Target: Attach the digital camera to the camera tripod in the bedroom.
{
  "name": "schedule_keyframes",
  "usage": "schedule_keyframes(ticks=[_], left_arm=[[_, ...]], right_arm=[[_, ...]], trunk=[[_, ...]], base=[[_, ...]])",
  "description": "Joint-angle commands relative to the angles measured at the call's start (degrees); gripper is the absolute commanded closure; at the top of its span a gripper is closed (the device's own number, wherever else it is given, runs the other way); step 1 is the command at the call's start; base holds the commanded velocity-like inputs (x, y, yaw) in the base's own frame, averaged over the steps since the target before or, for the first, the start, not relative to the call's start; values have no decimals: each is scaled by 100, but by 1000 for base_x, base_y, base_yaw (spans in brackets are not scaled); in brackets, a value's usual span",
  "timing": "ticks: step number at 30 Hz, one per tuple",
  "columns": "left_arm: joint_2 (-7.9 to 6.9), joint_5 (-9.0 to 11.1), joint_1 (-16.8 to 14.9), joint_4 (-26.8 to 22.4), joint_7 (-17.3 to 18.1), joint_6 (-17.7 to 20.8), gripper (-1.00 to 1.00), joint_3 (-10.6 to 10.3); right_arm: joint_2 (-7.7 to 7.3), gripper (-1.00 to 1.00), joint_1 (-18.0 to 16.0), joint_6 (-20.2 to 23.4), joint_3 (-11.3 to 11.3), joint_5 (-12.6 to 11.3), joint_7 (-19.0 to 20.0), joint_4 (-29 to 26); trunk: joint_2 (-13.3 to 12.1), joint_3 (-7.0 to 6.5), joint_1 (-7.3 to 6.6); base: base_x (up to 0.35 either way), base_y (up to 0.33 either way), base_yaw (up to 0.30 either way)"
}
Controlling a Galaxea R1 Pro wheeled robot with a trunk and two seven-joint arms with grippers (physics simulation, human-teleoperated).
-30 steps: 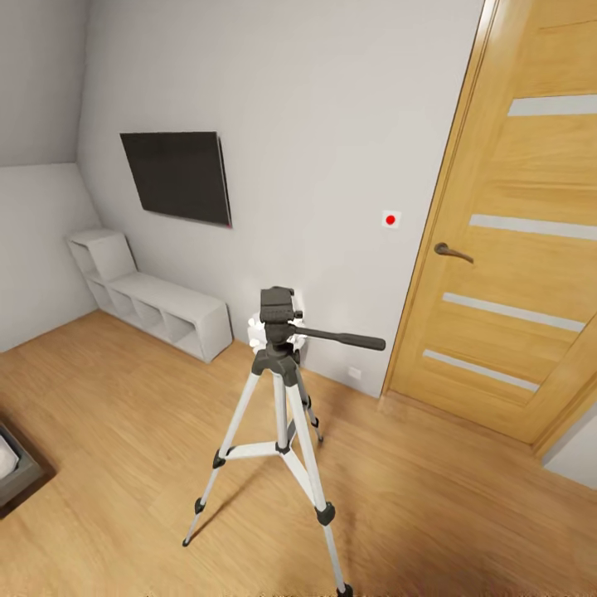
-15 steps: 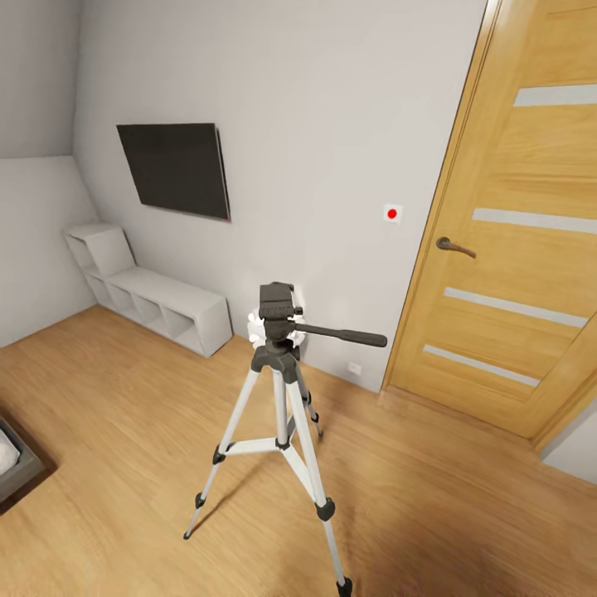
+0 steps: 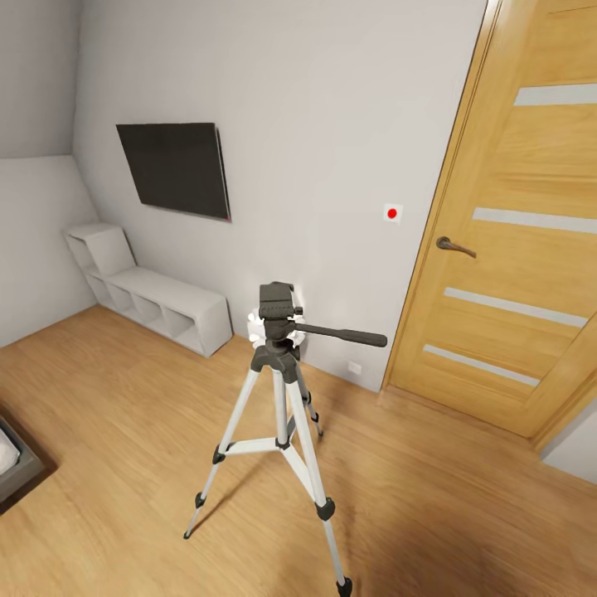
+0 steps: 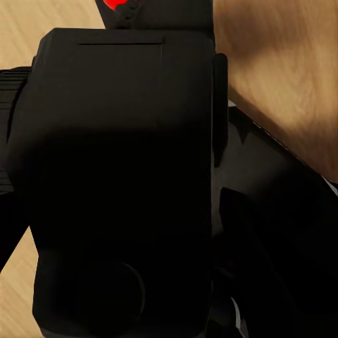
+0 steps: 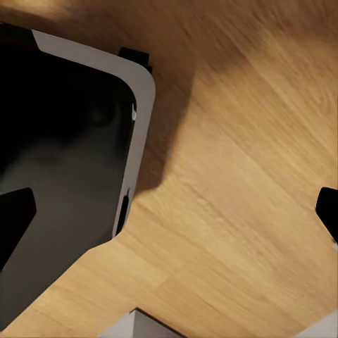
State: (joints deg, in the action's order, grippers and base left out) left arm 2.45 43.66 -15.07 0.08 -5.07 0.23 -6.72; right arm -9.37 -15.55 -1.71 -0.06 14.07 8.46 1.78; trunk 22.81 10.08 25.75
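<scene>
Digital camera (image 4: 123, 183) sits right up against my left wrist lens, a chunky black body with a patch of red at one edge, and my left claw looks clenched on it, though I cannot make out the fingers themselves. Wood floor (image 4: 282, 77) shows past the camera. On my right wrist view, two dark fingertips (image 5: 14, 218) sit at opposite edges of the picture with bare floor between them, so the right claw (image 5: 169, 211) is released and holds nothing. A black, silver-edged part of the machine lies just beside it. Out ahead on my head view, the camera tripod (image 3: 278, 390) stands upright on the floor with legs spread and its pan handle (image 3: 344, 336) pointing toward the oak door (image 3: 514, 249). White cube shelves (image 3: 153, 303) and a dark wall screen (image 3: 176, 168) are behind, to the left.
</scene>
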Motion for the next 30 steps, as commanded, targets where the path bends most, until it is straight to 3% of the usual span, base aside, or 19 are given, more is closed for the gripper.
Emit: schedule_keyframes(ticks=[1, 11, 15, 19, 20, 27, 28, 30], left_arm=[[1, 28, -5, 1, -21, 4, 100, -48], [-21, 35, -5, 1, -27, 4, 100, -47], [-44, 37, -5, 0, -29, -4, 100, -48], [-59, 37, -5, 1, -29, -5, 100, -46], [-65, 37, -5, 1, -23, -5, 100, -44], [-68, 37, -5, 1, -21, -6, 100, -48], [-69, 37, -5, 1, -21, -6, 100, -48], [-69, 37, -5, -1, -21, -7, 100, -47]], right_arm=[[-1, -100, -9, -17, -3, 24, 15, 16], [1, -100, -9, -20, 35, 61, -63, -34], [55, -100, -9, 39, 15, 96, 27, -476], [70, -100, -9, 185, 18, 97, 83, -1276], [69, -100, -9, 711, -5, 51, 108, -2316], [79, -100, 5, 2052, -45, -13, 209, -4060], [86, -100, -1, 2547, -56, -85, 344, -4638], [89, -100, -49, 2979, -65, -207, 564, -5124]], trunk=[[11, 11, 3], [11, 11, 3], [11, 11, 3], [11, 11, 3], [11, 11, 3], [11, 11, 3], [11, 11, 3], [11, 11, 3]], base=[[0, 0, 0], [0, 0, 0], [0, 0, 0], [0, 0, 0], [0, 0, 0], [0, 0, 0], [0, 0, 0], [0, 0, 0]])
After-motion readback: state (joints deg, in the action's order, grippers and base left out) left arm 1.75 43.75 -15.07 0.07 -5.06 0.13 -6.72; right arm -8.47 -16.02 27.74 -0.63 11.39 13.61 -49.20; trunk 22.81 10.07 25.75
